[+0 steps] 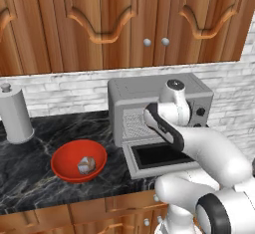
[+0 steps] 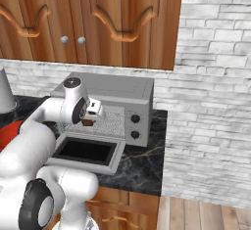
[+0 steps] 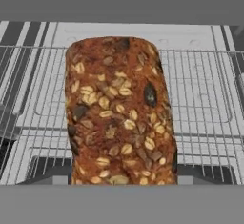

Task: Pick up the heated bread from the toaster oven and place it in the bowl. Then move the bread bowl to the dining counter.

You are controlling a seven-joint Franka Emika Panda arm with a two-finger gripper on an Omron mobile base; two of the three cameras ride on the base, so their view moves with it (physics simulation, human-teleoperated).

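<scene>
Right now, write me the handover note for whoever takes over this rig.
Gripper: at the mouth of the toaster oven, whose door is dropped open. A dark-brown piece shows at its tip; whether the jaws are closed on it cannot be told.
Heated bread: dark and seeded, over the wire rack, directly in front of the hand camera.
Bowl: red, on the black marble counter left of the oven, with a pale angular chunk inside.
Done: oven open, hand at the bread.
Left: bring the bread out, put it in the bowl, carry the bowl to the dining counter.
</scene>
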